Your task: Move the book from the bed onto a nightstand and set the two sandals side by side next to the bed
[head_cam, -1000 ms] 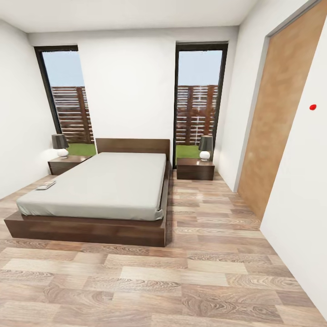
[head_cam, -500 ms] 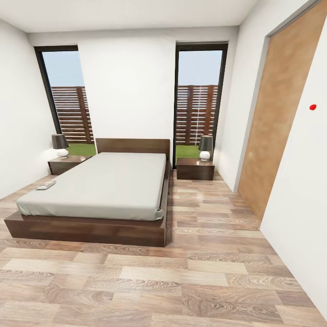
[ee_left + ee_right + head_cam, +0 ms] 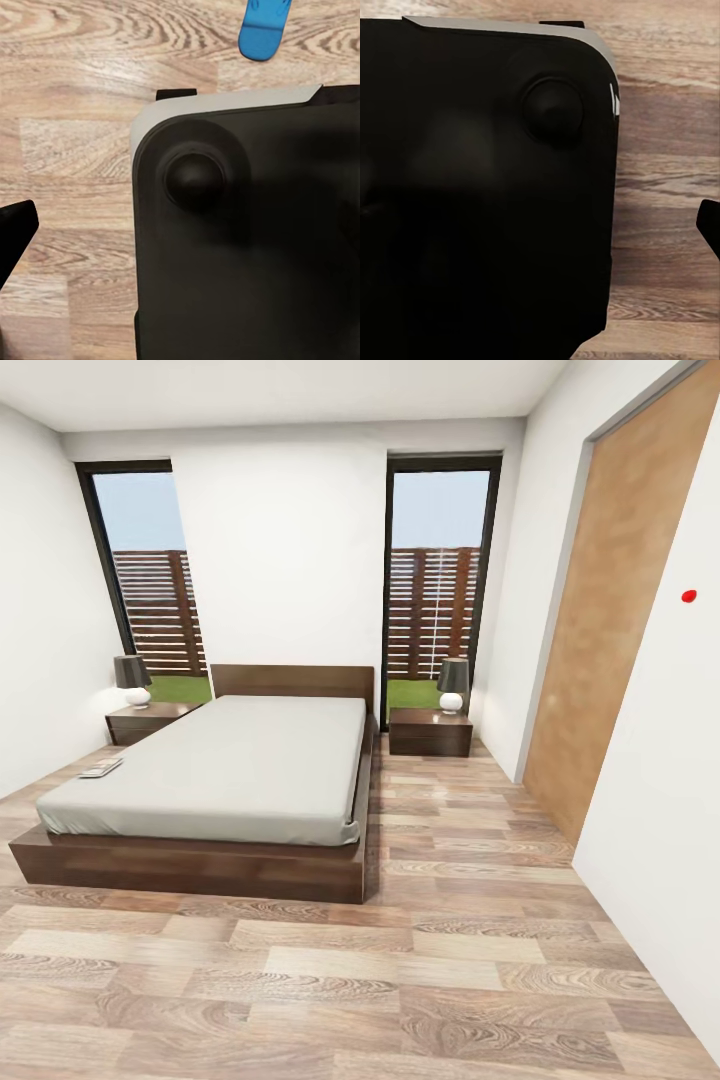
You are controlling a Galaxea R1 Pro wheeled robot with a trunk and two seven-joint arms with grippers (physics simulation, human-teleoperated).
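The bed (image 3: 250, 765), grey mattress on a dark wood frame, stands ahead at the left of the head view. The book (image 3: 100, 767) lies on the mattress near its left edge. A dark nightstand (image 3: 145, 722) flanks the headboard on the left and another nightstand (image 3: 430, 732) on the right. One blue sandal (image 3: 264, 30) lies on the plank floor just beyond my dark base (image 3: 247, 240) in the left wrist view. A black finger (image 3: 15, 236) of my left gripper shows at the frame's edge. In the right wrist view, a black finger (image 3: 711, 225) shows beside the base (image 3: 480, 195).
A lamp (image 3: 132, 680) sits on the left nightstand and another lamp (image 3: 453, 684) on the right one. Two tall windows (image 3: 440, 580) break the far wall. A wooden door (image 3: 620, 620) is on the right wall. Wide plank floor (image 3: 450, 880) runs between bed and right wall.
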